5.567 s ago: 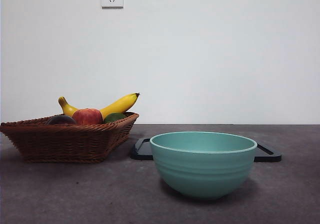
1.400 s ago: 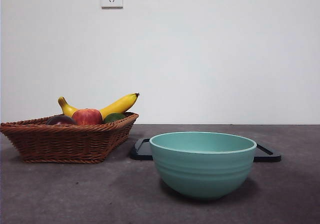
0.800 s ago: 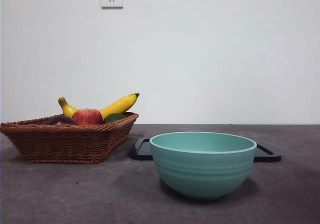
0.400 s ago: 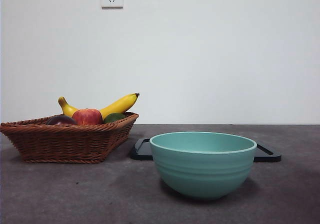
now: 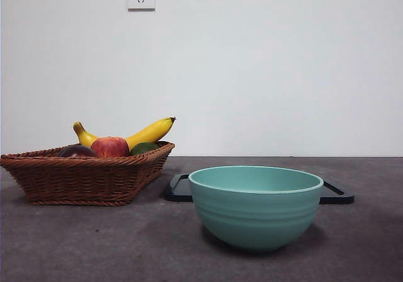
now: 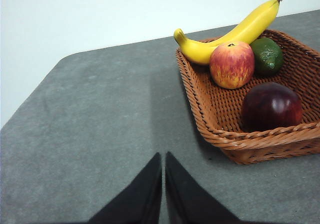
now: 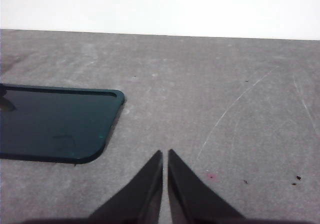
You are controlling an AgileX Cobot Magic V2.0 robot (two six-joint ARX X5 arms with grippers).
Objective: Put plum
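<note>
Plum [image 6: 271, 106] lying in the wicker basket [image 6: 235, 143], close to the near rim, apart from the red-and-yellow apple [image 6: 232, 64], the dark green fruit [image 6: 267, 55] and the banana [image 6: 235, 31] ranged along the far side. Left gripper [image 6: 163, 156] poised over bare grey table [image 6: 100, 119] beside the basket, jaws pressed together, holding nothing. Right gripper [image 7: 165, 154] likewise closed and empty, near a dark tray [image 7: 50, 121]. Teal bowl [image 5: 255, 206] standing in front of that tray.
</note>
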